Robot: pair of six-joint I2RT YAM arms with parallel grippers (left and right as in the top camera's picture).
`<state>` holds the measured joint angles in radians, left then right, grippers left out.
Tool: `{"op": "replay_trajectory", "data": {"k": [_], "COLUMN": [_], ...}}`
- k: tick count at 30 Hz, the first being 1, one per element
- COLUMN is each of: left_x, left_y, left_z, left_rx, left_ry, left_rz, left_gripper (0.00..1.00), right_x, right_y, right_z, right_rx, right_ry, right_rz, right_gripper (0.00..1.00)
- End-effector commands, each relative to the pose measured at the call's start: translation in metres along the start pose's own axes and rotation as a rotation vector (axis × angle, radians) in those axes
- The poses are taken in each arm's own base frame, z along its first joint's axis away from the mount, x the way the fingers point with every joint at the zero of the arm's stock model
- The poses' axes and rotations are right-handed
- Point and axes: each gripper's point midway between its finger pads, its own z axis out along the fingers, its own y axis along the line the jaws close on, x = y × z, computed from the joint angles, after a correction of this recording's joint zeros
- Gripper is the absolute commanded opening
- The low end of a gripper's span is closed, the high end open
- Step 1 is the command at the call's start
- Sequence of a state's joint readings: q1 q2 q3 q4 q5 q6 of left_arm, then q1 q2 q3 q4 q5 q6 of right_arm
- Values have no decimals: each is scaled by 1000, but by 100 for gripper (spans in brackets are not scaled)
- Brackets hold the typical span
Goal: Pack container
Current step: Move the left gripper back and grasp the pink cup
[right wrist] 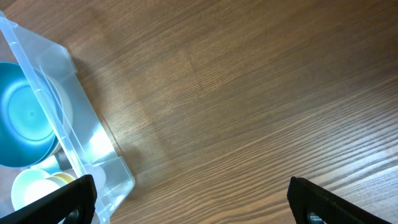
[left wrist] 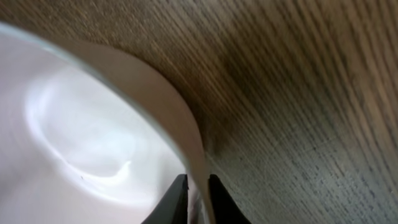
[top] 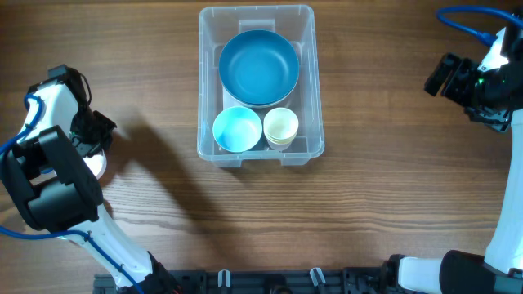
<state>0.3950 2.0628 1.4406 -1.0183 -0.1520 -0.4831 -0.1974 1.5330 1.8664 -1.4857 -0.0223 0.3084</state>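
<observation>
Two arms flank the container (top: 208,82), and the left one has the work in hand. The left gripper (left wrist: 198,182) is clenched on the thin rim of a white bowl (left wrist: 81,137), one finger inside the wall and one outside. The bowl rests on the table (top: 392,204) well to the left of the container, about level with its near end. From that grip the container lies to the robot's right and mostly farther out, so I judge the carry to be a lift and a sideways sweep over the container's left wall. The container's long axis runs away from the robot. A blue bowl (top: 258,67) fills its far half, and a light blue cup (top: 237,129) and a pale yellow cup (top: 280,126) sit side by side at its near end. Little bare floor shows, so the white bowl probably has to nest inside the blue one. The left arm is folded low, its wrist bent down over the white bowl. The right gripper (right wrist: 189,190) hangs released, fingers wide apart, well to the right of the container's far end and holding nothing.
</observation>
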Motion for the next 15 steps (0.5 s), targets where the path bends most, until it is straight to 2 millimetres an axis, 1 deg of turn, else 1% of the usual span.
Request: {"op": "replay_trajectory", "data": {"k": [1,2,5,6,7,8,9,11,12,13,14,15], "left_x": [-3,-4,-5,-3,1,6,16,38,57,82,106,127], "left_y": [-3,-6,-21,-27,-35,-41,-52,-69,-79,-92,-103,-112], "left_z": [-4,-12,-50,-70,-96,-115,-145,-189,-217,-244,-264,-278], "left_rx": [20,36,92,120,153,180,230,310,364,421,469,507], "left_ry": [-7,-12,-71,-102,-146,-182,-237,-320,-369,-418,-451,-475], "left_rz": [8,11,61,77,102,127,188,269,323,394,461,516], "left_gripper": [4,4,4,4,4,4,4,4,4,4,4,4], "right_x": [3,3,3,3,3,3,3,3,2,2,2,2], "right_y": [1,1,1,1,1,1,1,1,1,1,1,1], "right_z": [-2,-2,-2,-2,-2,-2,-2,-2,-2,-2,-2,-2], "right_rx": [-5,-5,-5,-5,-5,-5,-5,-5,-5,-6,-6,-6], "right_ry": [-3,-3,-3,-3,-3,-3,-3,-3,-5,-6,-7,-7], "right_rz": [-16,-16,-16,-16,-16,-16,-16,-16,-16,-16,-16,-16], "right_gripper": [100,100,100,100,100,100,100,100,100,100,100,100]}}
